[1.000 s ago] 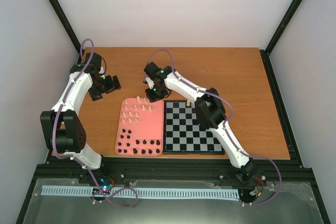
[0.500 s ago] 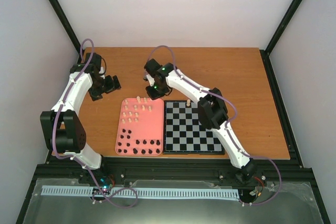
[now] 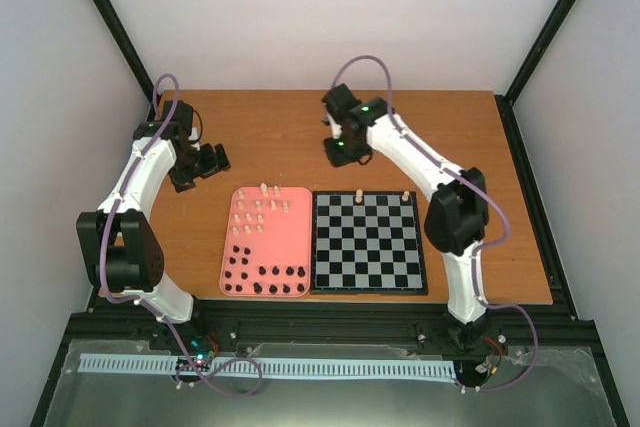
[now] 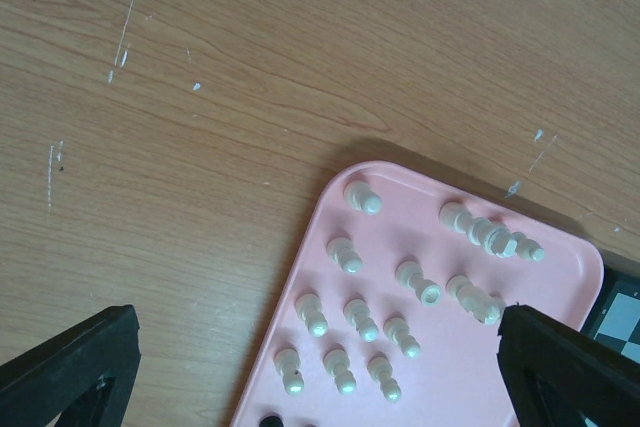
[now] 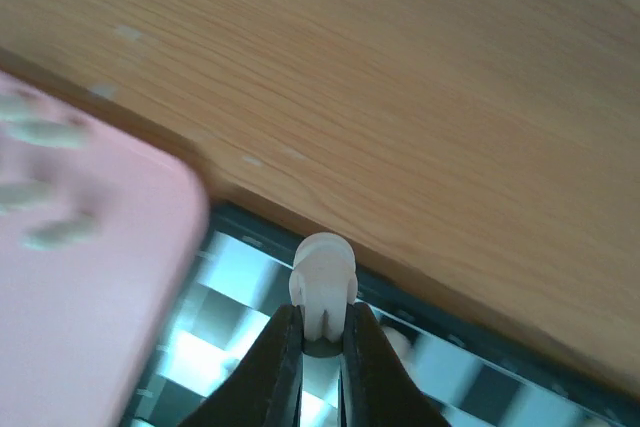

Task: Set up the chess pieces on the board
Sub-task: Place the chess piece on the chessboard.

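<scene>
Top external view: a board (image 3: 367, 247) of black and pale grey checks is seen lying on a wooden desk (image 3: 480, 167), with a pink tray (image 3: 292, 237) set just beside its left edge; two cream pieces (image 3: 358, 194) are stood on the far row of the board, one near the middle and one at the right corner; more of them are gathered in the far half of the tray, and black pieces (image 3: 262, 271) in the near half; the right end effector (image 3: 340, 154) is held over the desk beyond the board's far left corner, and its grip cannot be told from this height; the left end effector (image 3: 215, 159) is held over the desk to the left of the tray's far end.

Left wrist view: the left end effector is shown released, its two black fingers (image 4: 70, 372) spread wide at the lower corners; between them the far end of the tray is seen, with cream pieces stood on it in loose rows; a corner of the board shows at the right edge; scratched desk fills the rest.

Right wrist view: the right end effector is shown clenched on a single cream piece (image 5: 322, 282), gripped by its upper part between the two fingertips, its rounded base protruding beyond them; the piece is seen against the board's far rim; the board and the tray's rounded corner at the left are blurred.
</scene>
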Controlling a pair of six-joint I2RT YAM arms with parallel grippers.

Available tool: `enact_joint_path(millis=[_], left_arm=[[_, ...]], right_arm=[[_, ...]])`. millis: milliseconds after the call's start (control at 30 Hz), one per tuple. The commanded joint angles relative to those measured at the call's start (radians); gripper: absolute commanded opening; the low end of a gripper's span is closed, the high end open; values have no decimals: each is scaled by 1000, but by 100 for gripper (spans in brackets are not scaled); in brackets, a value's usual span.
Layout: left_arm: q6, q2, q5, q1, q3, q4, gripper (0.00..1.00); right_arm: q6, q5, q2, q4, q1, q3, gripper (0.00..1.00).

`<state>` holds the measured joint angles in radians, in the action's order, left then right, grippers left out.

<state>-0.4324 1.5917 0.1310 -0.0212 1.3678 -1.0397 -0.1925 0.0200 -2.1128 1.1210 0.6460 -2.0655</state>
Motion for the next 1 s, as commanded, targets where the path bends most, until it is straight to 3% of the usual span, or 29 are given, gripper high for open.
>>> enact_joint_path(millis=[0,367,967], left_arm=[[-2,-32,3,3,1,12,100],[-2,-21,8,2,0,13,100],[-2,-7,9,3,5,10,100]], right_arm=[[-8,-99,105,-24,-112,193,7],[-8,-95,221,-94,-251,493,7],[-5,-86,234,-116,-257,617,7]])
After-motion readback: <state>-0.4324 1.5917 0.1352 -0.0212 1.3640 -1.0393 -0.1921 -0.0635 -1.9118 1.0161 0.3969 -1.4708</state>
